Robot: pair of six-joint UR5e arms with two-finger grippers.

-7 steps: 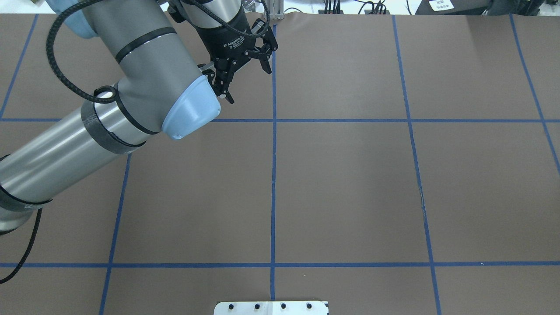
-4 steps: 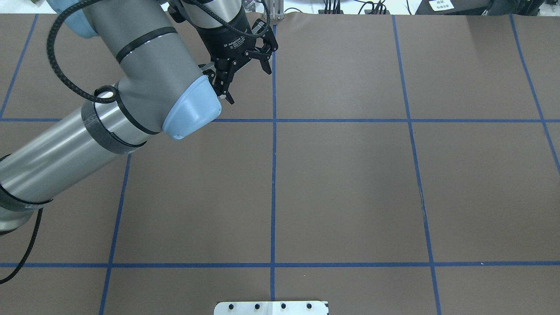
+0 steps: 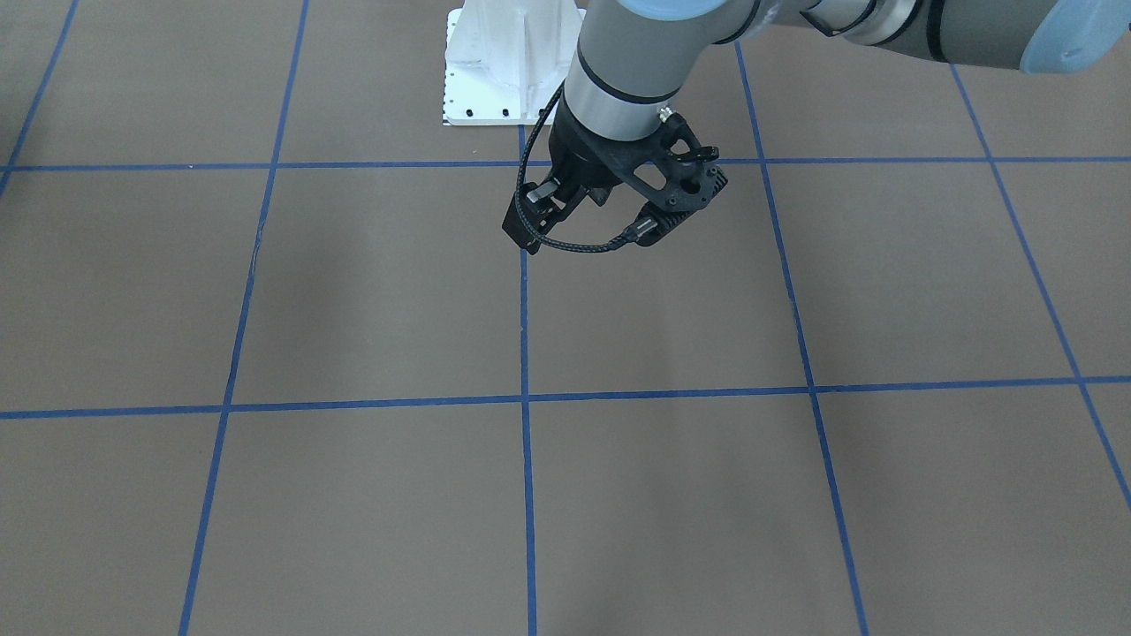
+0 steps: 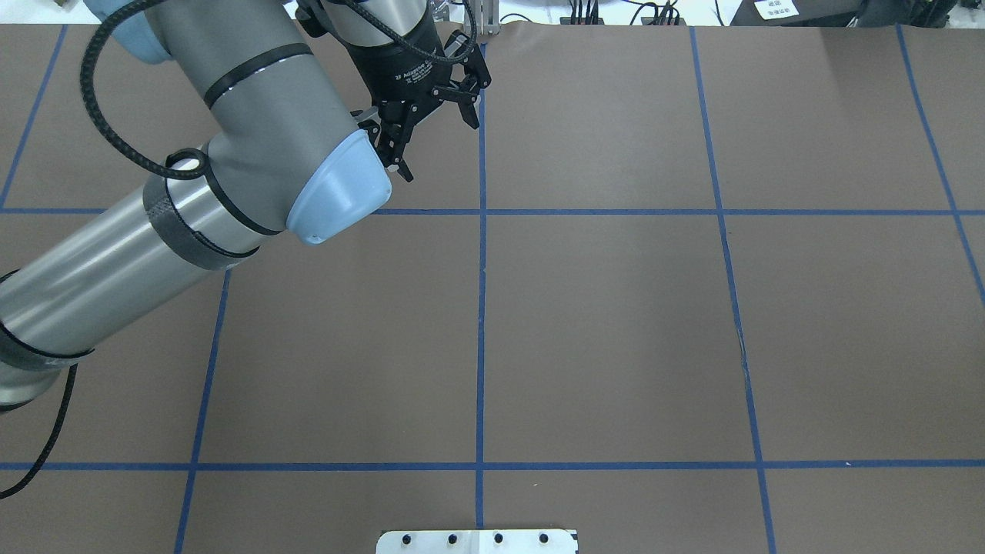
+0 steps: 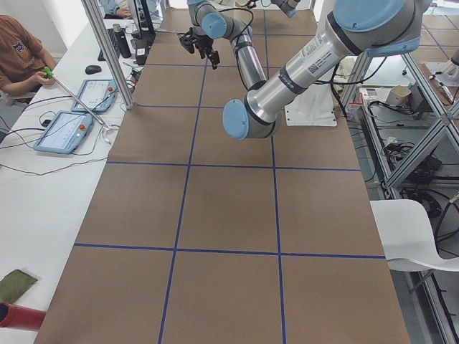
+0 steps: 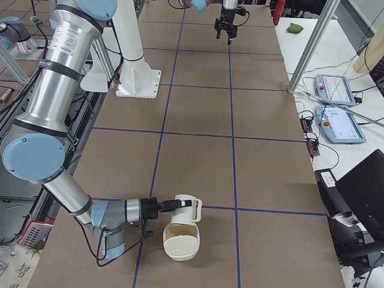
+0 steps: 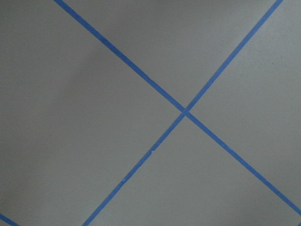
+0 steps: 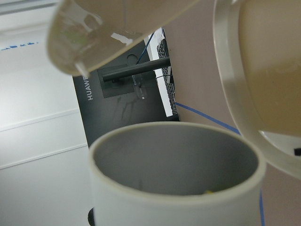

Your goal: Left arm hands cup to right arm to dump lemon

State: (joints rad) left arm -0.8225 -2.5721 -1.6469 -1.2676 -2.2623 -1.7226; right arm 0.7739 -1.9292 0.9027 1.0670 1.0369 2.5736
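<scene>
Cup (image 6: 186,212) near cream bowl (image 6: 180,245)

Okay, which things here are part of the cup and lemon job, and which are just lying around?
Job: cup; yellow speck inside it, probably the lemon; right arm by the cup; left gripper, open, empty; cream bowl next to the cup, likely the dump spot.
Lying about: two tablets; green pouch; red tube; white chair.

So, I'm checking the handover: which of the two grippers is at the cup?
The right gripper, the near one in the right-side view: its tip reaches the cup. The left gripper hangs open and empty, far from it.
</scene>
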